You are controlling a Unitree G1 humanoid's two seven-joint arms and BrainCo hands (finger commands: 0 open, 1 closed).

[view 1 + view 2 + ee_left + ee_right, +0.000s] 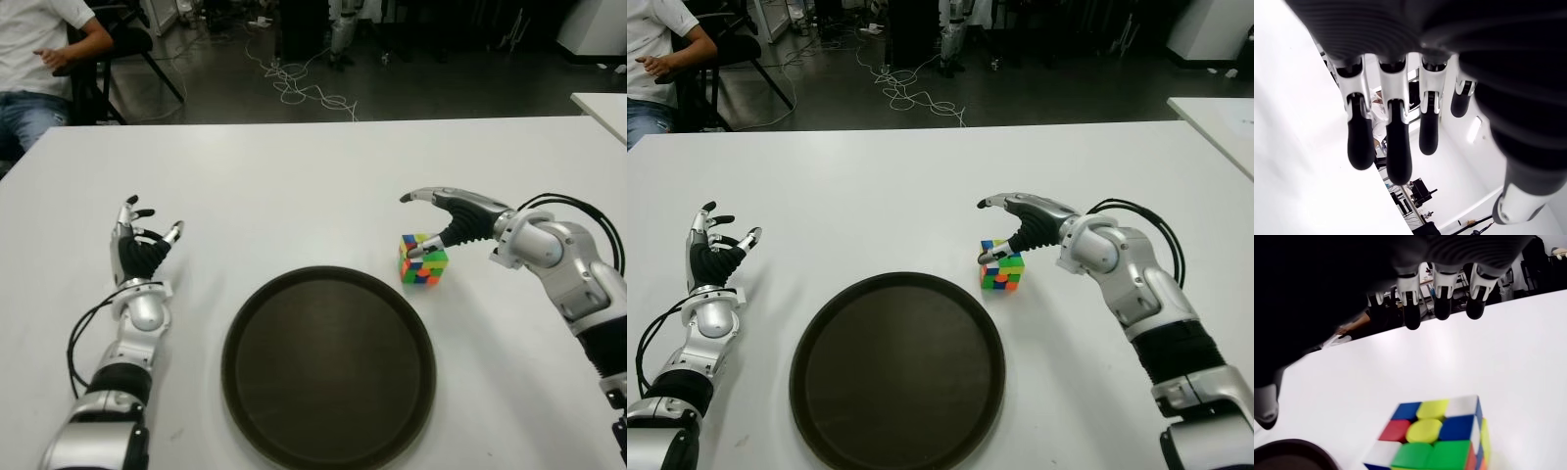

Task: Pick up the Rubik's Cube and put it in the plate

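Nearest the robot, a dark round plate [328, 367] lay on the white desk [294, 196], its near rim cut off by the lower edge of the left eye view. It held nothing.

To the plate's left, the left robot hand [140, 245] showed above the desk with its fingers spread and nothing in them; whether it touched the surface could not be told. Its wrist view showed four dark fingertips [1396, 147] hanging loose and apart.

Just beyond the plate's right rim sat the Rubik's Cube [422, 259] on the desk, close to the plate but not touching it. The right robot hand [446, 220] hovered over the cube from the right, its fingers stretched out flat above and past it. The thumb reached across the cube toward its left side; whether it pressed the cube was hard to make out. In the right wrist view the fingertips [1442, 303] hung apart above the desk, well clear of the cube's top face [1432, 431], and nothing was clamped. The plate's edge showed only as a dark sliver at the corner there.

Farther back, beyond the desk's far edge, cables [309, 88] lay tangled on the dark floor. A seated person [39, 69], partly cut off at the frame, was at the far left beside a black chair [122, 44]. A second white table corner [602, 108] appeared at the far right.
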